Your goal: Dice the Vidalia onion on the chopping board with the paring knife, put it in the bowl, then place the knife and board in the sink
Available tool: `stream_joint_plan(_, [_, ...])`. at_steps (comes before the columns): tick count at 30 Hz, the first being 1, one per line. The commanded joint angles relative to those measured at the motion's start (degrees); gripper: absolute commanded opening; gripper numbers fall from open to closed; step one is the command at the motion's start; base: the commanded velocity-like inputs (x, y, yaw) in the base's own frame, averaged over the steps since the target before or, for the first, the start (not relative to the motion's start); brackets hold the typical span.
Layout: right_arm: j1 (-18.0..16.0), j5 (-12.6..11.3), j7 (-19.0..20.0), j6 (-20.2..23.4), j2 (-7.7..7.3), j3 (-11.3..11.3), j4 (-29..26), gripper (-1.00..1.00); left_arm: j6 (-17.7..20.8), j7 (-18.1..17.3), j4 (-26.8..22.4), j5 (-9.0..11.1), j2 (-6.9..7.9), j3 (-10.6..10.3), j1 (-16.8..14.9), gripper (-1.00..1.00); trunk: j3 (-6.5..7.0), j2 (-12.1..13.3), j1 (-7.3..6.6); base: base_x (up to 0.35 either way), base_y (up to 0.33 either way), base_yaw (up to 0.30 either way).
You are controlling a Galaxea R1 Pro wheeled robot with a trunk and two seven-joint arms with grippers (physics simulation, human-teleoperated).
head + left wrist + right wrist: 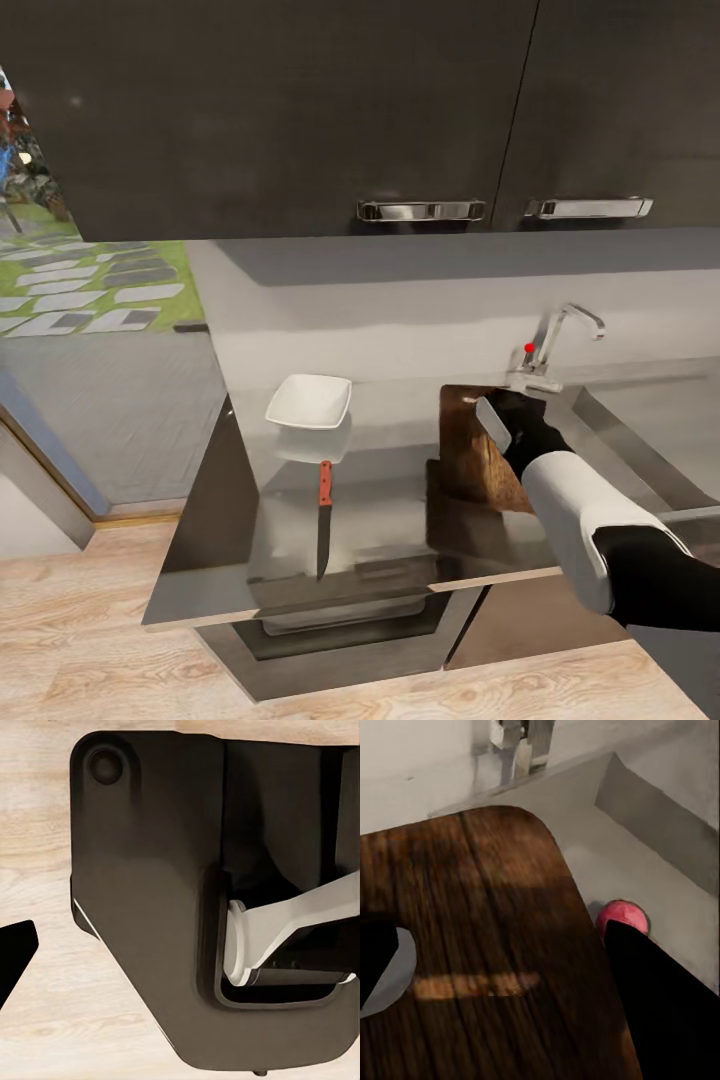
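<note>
The sink [660, 817] held the Vidalia onion [622, 916], which lay just beside one finger of the right tool [497, 412] and past the chopping board's [475, 450] rounded corner. That tool's fingers were spread, the arm reaching forward and down over the board. To its left, the bowl [309, 401] sat empty on the surface [390, 500], the paring knife [324, 518] nearer the front edge; the left tool's state could not be told.

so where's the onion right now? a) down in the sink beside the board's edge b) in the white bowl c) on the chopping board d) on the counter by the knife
a: the right wrist view shows the pink onion lying on the sink floor, just past the rounded edge of the chopping board.
</note>
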Motion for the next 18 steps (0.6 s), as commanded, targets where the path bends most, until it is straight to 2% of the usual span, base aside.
stream_joint_plan(1, [0.0,-1.6,-1.7,0.5,0.06,0.3,-0.4,-1.0,-0.1,-0.2,-0.1,0.1,0.0,0.0,0.0,1.0,-0.11,-0.1,0.04,0.0,0.0,0.0])
stream_joint_plan(3, [0.0,-6.8,-7.0,0.4,0.28,0.3,-1.4,-1.0,-0.1,-0.2,-0.2,0.1,0.0,0.0,0.0,1.0,-0.11,-0.1,0.04,0.0,0.0,0.0])
stream_joint_plan(4, [0.0,-8.2,-8.4,0.3,0.31,0.3,-1.6,-1.0,-0.1,-0.2,-0.1,0.1,0.0,0.0,0.0,1.0,-0.11,-0.1,0.04,0.0,0.0,0.0])
stream_joint_plan(7, [0.0,-16.2,-17.3,-0.8,0.47,0.4,-2.7,-1.0,-0.1,-0.2,-0.1,0.1,0.01,0.1,0.0,1.0,-0.11,-0.1,0.04,0.0,0.0,0.0])
stream_joint_plan(10, [0.0,-19.3,-22.6,-5.1,0.54,0.5,-2.7,-1.0,-0.1,-0.1,-0.1,0.1,0.08,0.1,0.0,1.0,-0.11,-0.1,0.04,0.0,0.0,0.0])
stream_joint_plan(15, [0.0,-23.0,-25.7,-7.5,0.95,0.4,-2.2,-1.0,-0.1,-0.1,-0.2,0.1,0.02,0.1,-0.1,1.0,-0.11,-0.1,0.04,0.0,0.0,0.0])
stream_joint_plan(17, [0.0,-24.5,-30.5,-8.4,1.78,0.4,-2.1,-1.0,0.0,-0.1,-0.2,0.2,0.01,0.1,-0.1,1.0,-0.11,-0.1,0.04,0.01,0.004,0.0])
stream_joint_plan(18, [0.0,-24.9,-34.4,-10.8,2.63,0.4,-2.2,-1.0,0.0,-0.1,-0.1,0.2,0.01,0.1,-0.1,1.0,-0.11,-0.1,0.04,0.124,0.103,0.0])
